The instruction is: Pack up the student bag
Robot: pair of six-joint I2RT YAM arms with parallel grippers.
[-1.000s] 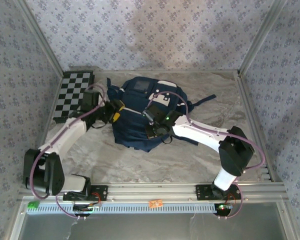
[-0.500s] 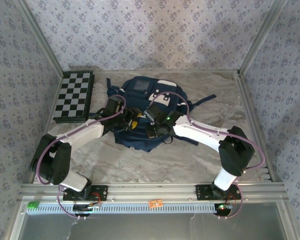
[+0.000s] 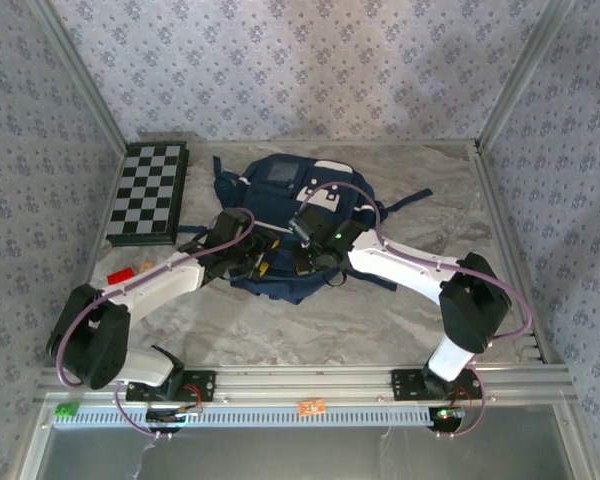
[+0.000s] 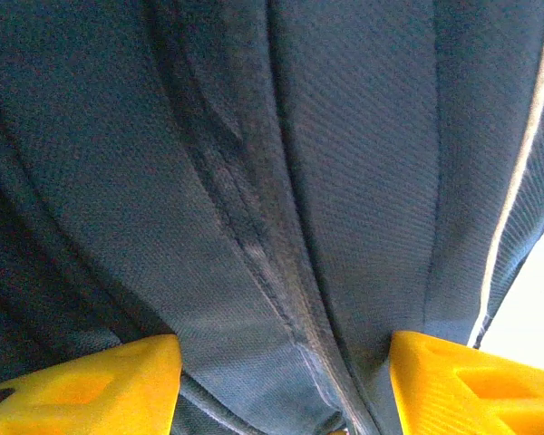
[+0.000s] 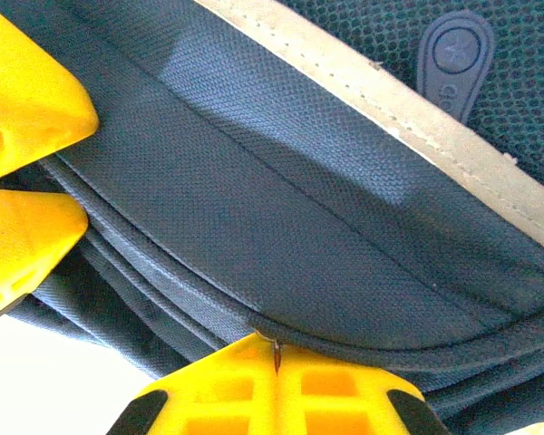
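1. Spreading the mouth of the student bag [image 3: 280, 195] appears to be the step in hand. The navy bag lies flat on the table [image 3: 280, 330], just right of the chessboard [image 3: 148, 192].
2. The left gripper [image 4: 276, 358] sits on the bag's near edge, on the side facing the chessboard. Its jaws stand well apart, straddling a raised fold and seam of navy cloth, and they clamp nothing.
3. The right gripper [image 5: 276, 372] works close beside it, on the side away from the chessboard. Its jaws are closed together at the bag's piped rim — whether a zip tab is pinched cannot be told.
4. To do this well, the left jaws should probably close low on the top layer only. A gentle pull toward the chessboard would then open the bag while the right arm anchors the rim.
5. A shallow bite would likely slip off such slack cloth — a hard pull would drag the whole bag.
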